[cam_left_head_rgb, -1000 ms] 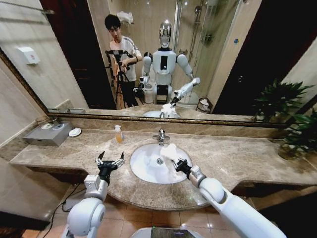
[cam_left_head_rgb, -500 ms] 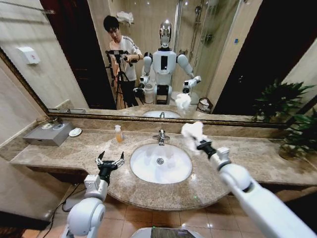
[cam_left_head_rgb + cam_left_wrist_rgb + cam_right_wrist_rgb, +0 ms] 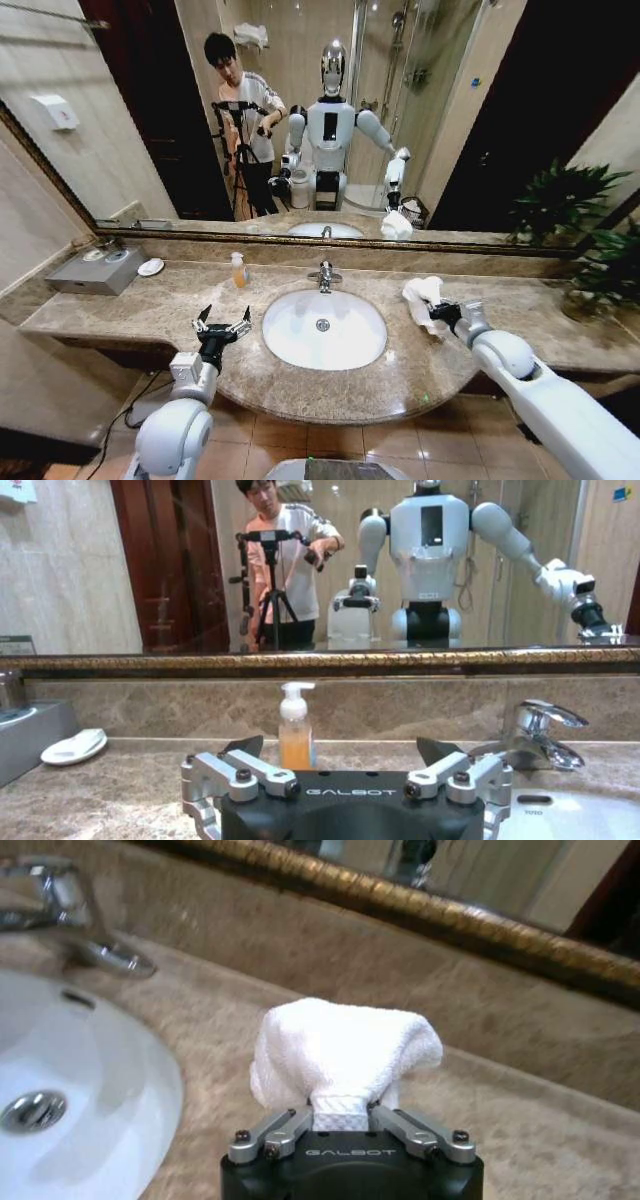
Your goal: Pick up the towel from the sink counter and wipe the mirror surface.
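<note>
Lowered right pincer (image 3: 437, 312) — towel (image 3: 421, 293) beside faucet (image 3: 324, 274)

The towel (image 3: 340, 1057) hides the right gripper (image 3: 343, 1116) fingertips (pinched fold only); beside it, the basin (image 3: 70, 1110) is cut off.

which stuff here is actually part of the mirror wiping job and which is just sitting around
Part of the job:
- towel, held in the right gripper over the sink counter
- mirror

Just lying about:
- soap bottle
- faucet and basin
- small white dish
- grey box
- plant
- left gripper, idle with jaws open
</note>
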